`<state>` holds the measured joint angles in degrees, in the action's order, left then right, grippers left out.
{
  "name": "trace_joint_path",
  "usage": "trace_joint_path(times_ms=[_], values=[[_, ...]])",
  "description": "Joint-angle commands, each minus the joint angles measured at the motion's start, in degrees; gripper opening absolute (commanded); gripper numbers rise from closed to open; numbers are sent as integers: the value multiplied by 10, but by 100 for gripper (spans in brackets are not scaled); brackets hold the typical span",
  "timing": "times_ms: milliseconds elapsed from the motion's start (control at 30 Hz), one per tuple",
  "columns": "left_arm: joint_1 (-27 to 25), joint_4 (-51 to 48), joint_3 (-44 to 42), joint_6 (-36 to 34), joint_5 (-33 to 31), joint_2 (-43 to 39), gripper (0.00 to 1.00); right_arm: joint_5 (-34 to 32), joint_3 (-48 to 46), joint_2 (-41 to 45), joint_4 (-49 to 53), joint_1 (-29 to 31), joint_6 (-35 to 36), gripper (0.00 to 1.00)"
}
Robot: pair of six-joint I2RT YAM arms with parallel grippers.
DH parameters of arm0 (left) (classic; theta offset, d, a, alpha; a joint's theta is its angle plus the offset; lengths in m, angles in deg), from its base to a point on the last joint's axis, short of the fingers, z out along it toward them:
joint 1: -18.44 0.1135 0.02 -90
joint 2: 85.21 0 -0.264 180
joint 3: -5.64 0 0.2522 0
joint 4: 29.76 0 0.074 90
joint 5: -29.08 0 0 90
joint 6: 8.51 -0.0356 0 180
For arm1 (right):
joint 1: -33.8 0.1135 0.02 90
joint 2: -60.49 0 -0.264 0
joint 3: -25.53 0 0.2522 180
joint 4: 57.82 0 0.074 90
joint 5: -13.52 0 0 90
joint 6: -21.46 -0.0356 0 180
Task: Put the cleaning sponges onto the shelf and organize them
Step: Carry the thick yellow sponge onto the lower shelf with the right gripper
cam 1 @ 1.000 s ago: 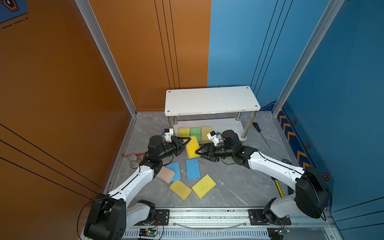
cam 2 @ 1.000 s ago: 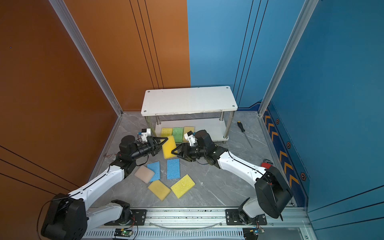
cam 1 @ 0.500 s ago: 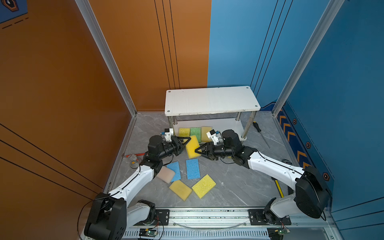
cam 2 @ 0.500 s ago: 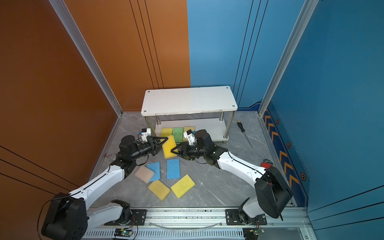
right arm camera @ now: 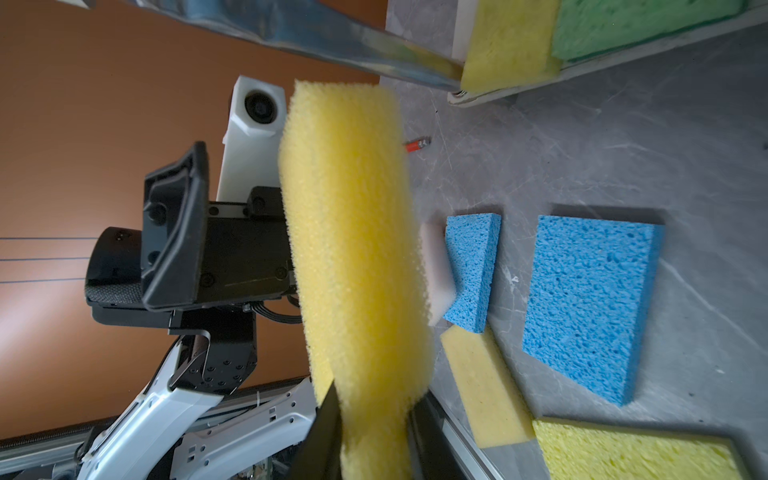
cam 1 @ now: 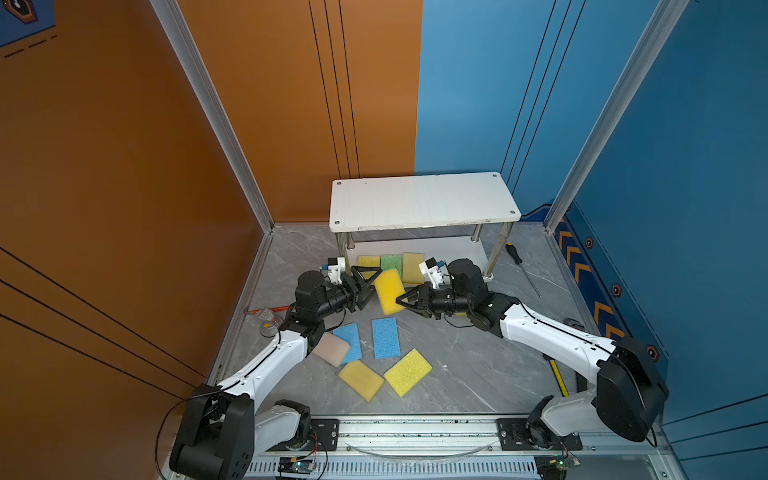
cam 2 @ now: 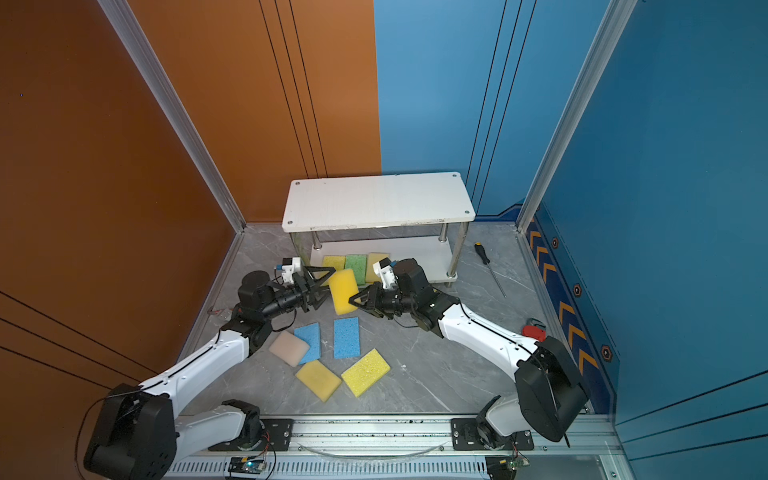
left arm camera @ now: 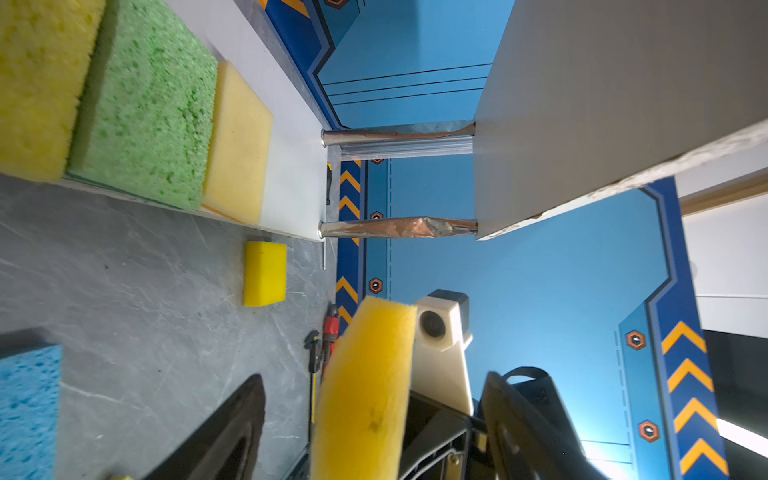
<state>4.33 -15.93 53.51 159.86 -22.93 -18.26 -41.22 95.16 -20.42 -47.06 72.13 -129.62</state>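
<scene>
the left gripper (cam 1: 371, 287) had just spread open off the yellow sponge (cam 1: 388, 291), now clenched by the right gripper (cam 1: 402, 300) alone, ready for the shelf (cam 1: 424, 199) at twelve o'clock.

the whitish sponge (right arm camera: 434, 266) shows blurred, half hidden behind the yellow sponge (right arm camera: 353, 249).

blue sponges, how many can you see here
2. One blue sponge lies flat on the floor in front of the shelf. The second blue sponge lies beside it, to its left in both top views, partly under the whitish-pink sponge. Others could be hidden.
</scene>
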Motion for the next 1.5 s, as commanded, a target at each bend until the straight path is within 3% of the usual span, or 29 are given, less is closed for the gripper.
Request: trace_joint_path(times_ms=[0, 200, 367, 900, 1467], values=[[8, -101, 9, -64, -3, -29, 91, -57, -12, 39, 78, -35, 30, 24], [2, -346, 72, -199, -67, -64, 92, -147, -3, 53, 182, -102, 75, 24], [2, -438, 96, -240, -97, -84, 93, -182, 31, 3, 188, -133, 102, 23], [37, -472, 69, -229, -95, -150, 93, -185, 151, -160, 196, -169, 169, 23], [55, -472, 64, -225, -90, -152, 94, -152, 199, -231, 191, -181, 177, 24]])
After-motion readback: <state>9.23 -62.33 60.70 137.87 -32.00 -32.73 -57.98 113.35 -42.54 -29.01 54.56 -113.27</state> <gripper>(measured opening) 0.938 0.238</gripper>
